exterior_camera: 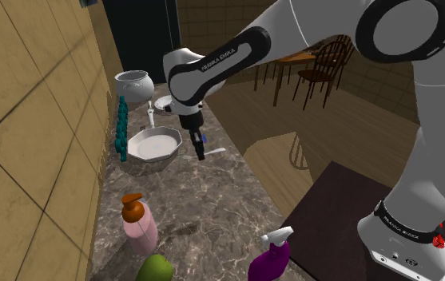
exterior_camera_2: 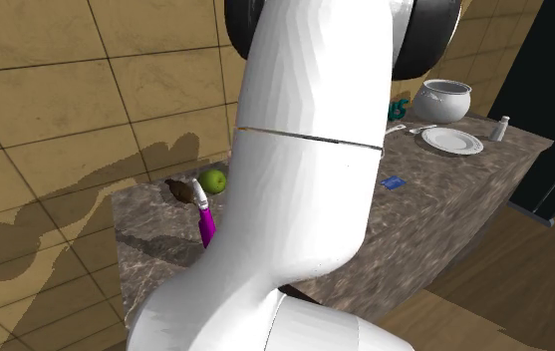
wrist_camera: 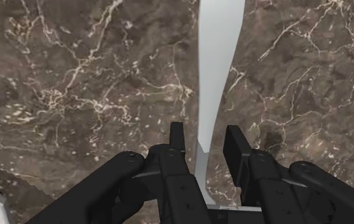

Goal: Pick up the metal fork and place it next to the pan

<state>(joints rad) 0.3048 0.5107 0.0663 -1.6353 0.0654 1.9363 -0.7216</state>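
The fork is a pale, flat piece of cutlery lying along the dark marble counter. Its narrow end runs back between my two black fingers. My gripper is open around the fork. In the shoulder view my gripper points down at the counter, just to the view's right of the pan, a pale, wide, shallow vessel. A short bit of the fork sticks out to the right of the fingers. I cannot tell whether the fork is off the surface.
Behind the pan stand a white pot, a plate and teal bottles by the tiled wall. Nearer the stand are a pink soap dispenser, a green apple and a purple spray bottle. The counter's edge drops off right of the gripper.
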